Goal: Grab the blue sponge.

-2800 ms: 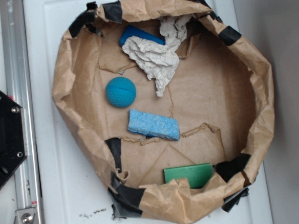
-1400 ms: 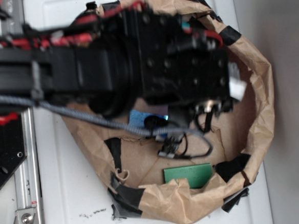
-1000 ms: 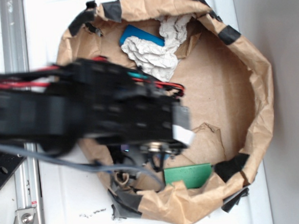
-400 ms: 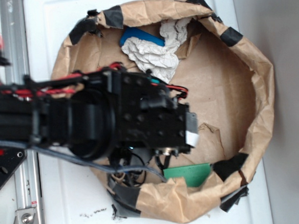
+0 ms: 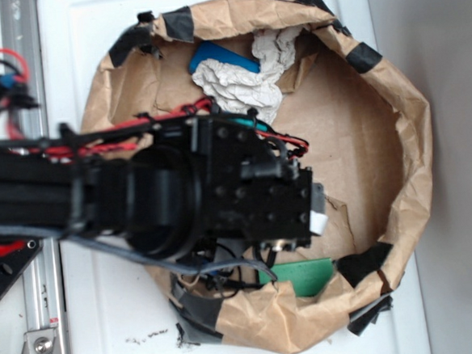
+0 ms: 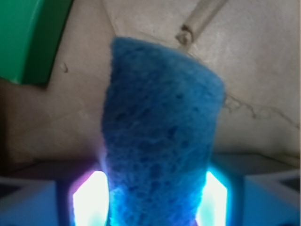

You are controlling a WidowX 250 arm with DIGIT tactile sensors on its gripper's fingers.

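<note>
Shifted right since 0.4 s ago: arm | claw (image 6: 157, 207) clamped on blue sponge (image 6: 162, 141) (lifted off paper) | green block (image 5: 308, 276) nearby

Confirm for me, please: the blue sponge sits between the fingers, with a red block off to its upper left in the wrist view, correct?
Not quite. The block at the upper left of the wrist view is green, not red. The rest holds: the blue sponge does sit between the fingers.
</note>
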